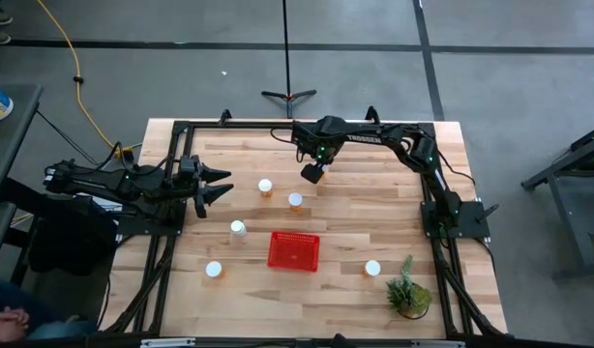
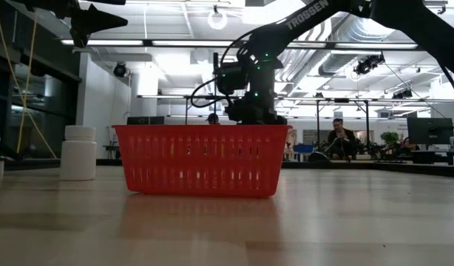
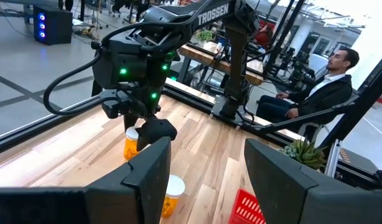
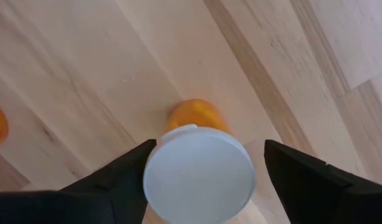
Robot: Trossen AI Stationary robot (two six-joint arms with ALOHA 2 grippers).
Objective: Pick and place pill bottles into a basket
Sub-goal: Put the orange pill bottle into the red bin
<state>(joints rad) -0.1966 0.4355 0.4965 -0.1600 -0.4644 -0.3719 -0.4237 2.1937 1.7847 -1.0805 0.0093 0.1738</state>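
Note:
The red basket (image 1: 294,250) stands on the table's near middle and also shows in the low view (image 2: 201,168). Five white-capped pill bottles stand on their bases around it (image 1: 265,187) (image 1: 295,201) (image 1: 238,229) (image 1: 214,270) (image 1: 372,268). My right gripper (image 1: 313,173) is open above a sixth orange bottle (image 4: 197,171). Its fingers (image 4: 125,177) stand on either side of the white cap; I cannot tell whether one touches it. This bottle also shows in the left wrist view (image 3: 132,143). My left gripper (image 1: 215,186) is open and empty at the table's left.
A green potted plant (image 1: 409,290) stands at the near right corner. A black tripod (image 1: 288,95) stands on the floor beyond the far edge. People sit in the room behind the table (image 3: 331,74). Bare wood lies between the basket and the near edge.

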